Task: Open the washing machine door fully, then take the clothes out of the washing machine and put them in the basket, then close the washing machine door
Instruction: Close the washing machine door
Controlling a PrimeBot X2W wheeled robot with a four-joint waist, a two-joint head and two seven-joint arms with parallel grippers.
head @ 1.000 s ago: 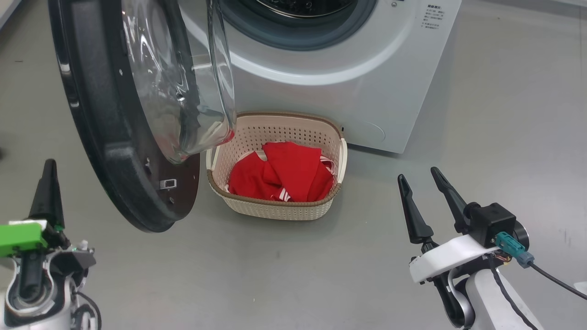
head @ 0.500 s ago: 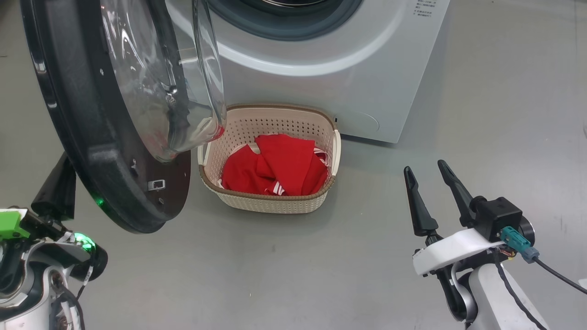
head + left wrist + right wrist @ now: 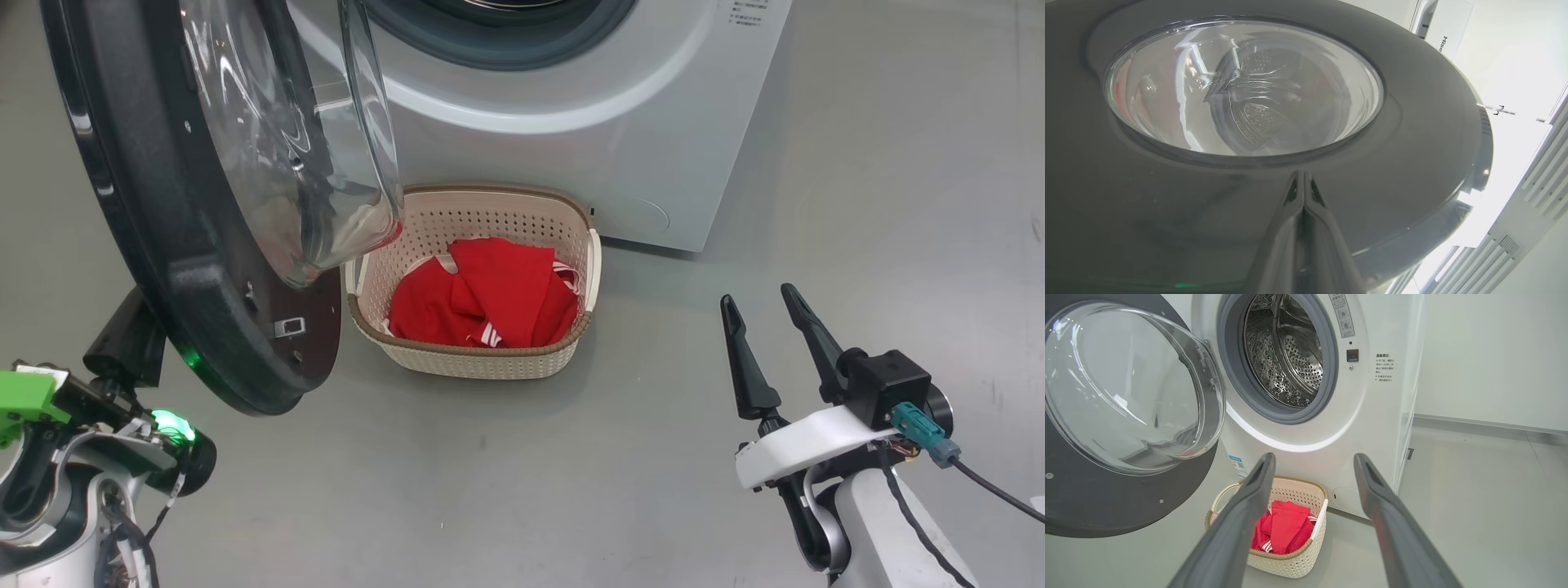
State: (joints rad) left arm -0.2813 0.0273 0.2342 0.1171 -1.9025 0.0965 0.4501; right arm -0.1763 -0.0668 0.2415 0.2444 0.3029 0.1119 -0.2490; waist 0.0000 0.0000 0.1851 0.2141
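The washing machine door [image 3: 155, 245] hangs open to the left of the washing machine [image 3: 571, 122], its glass bowl [image 3: 302, 155] bulging toward the basket. My left gripper [image 3: 1301, 176] is shut with nothing in it, its tips at the door's [image 3: 1412, 134] dark outer face just below the glass. In the head view one of its fingers [image 3: 131, 339] pokes out from behind the door's lower rim. Red clothes [image 3: 490, 294] lie in the cream basket [image 3: 482, 363] on the floor in front of the machine. My right gripper [image 3: 755, 294] stands open and unloaded, to the right of the basket.
The right wrist view looks between my open gripper [image 3: 1314, 457] at the steel drum [image 3: 1290, 355], the door [image 3: 1106, 506], the basket [image 3: 1290, 565] and the clothes [image 3: 1284, 526]. Grey floor [image 3: 857, 204] stretches to the right. A white wall [image 3: 1494, 355] stands behind.
The head camera has shifted. My left gripper has moved right, going behind the lower rim of the door. The right gripper stays open in place.
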